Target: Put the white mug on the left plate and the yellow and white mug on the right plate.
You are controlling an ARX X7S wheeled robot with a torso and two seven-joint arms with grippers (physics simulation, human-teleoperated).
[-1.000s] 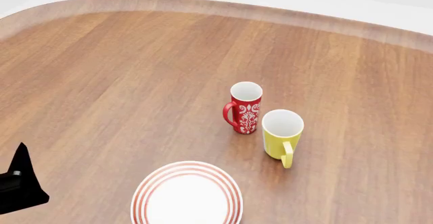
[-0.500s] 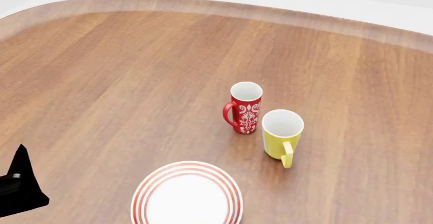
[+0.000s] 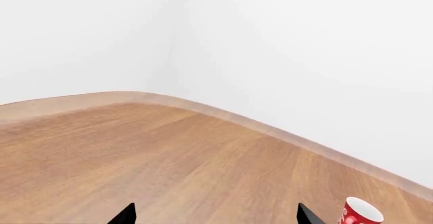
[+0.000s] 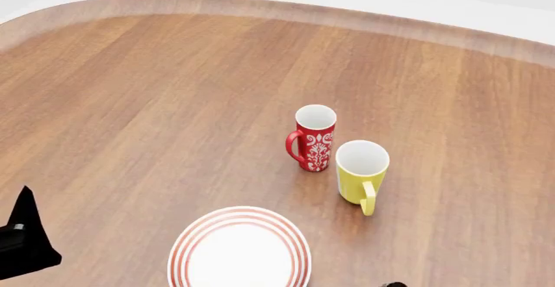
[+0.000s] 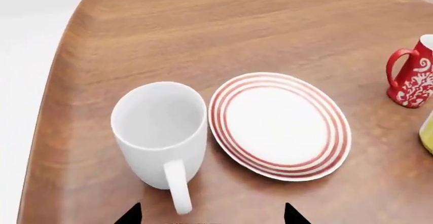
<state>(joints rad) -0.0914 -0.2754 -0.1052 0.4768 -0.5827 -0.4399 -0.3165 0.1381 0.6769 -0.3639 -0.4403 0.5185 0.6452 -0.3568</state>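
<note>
On table [image 4: 173,92], three mugs, one plate [image 5: 279,124], both end effectors apart

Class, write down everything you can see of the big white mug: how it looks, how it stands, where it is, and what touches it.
The white mug shows only in the right wrist view. It is plain, glossy and all white, like glazed ceramic, with a wide mouth, walls tapering downward and a loop handle pointing toward the camera. It stands upright and empty on the wooden table, close beside the red-ringed plate; whether they touch is unclear. No gripper holds it.
</note>
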